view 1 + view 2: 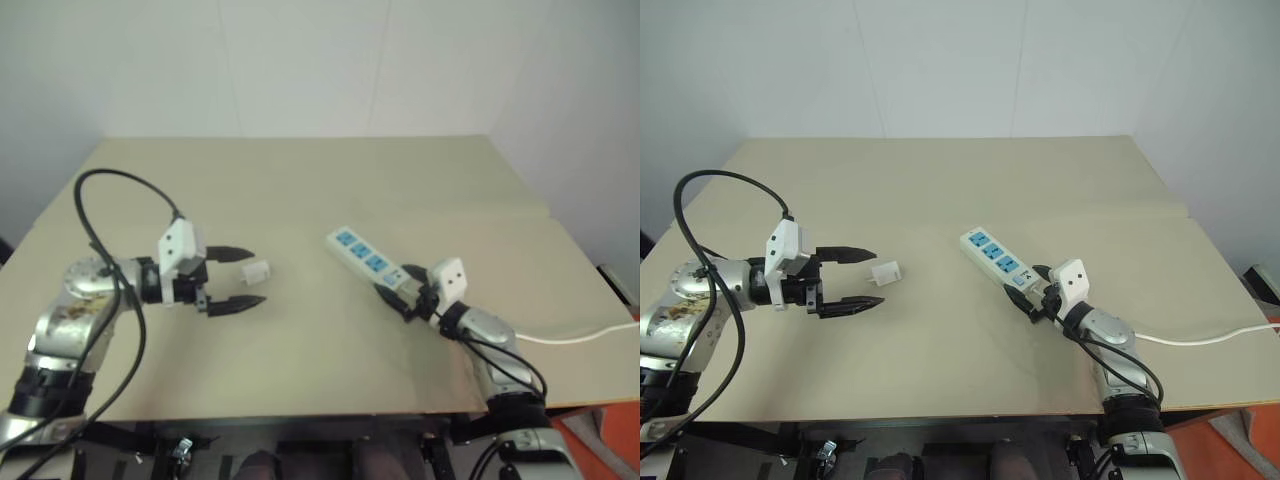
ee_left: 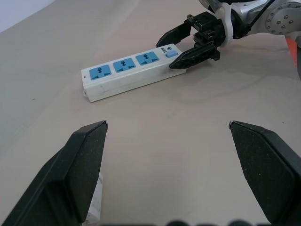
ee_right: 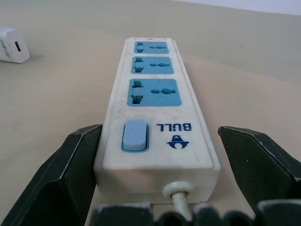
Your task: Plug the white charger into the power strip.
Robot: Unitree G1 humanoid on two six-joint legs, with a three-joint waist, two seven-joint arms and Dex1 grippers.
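Beige table [image 1: 300, 190], white walls [image 1: 300, 60]

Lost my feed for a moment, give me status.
Left gripper open near white charger, not gripping. Right gripper open astride power strip, switch end. Nothing between them.

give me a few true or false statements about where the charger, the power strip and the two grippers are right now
1. The white charger is plugged into the power strip. False: it lies on the table, apart from the strip.
2. The right gripper is open, with the strip's switch end between its fingers. True.
3. The left gripper is shut on the charger. False: it is open, the charger lying loose by its fingertips.
4. All three blue sockets are empty. True.
5. The strip's cord runs off toward the table's left edge. False: it runs to the right edge.
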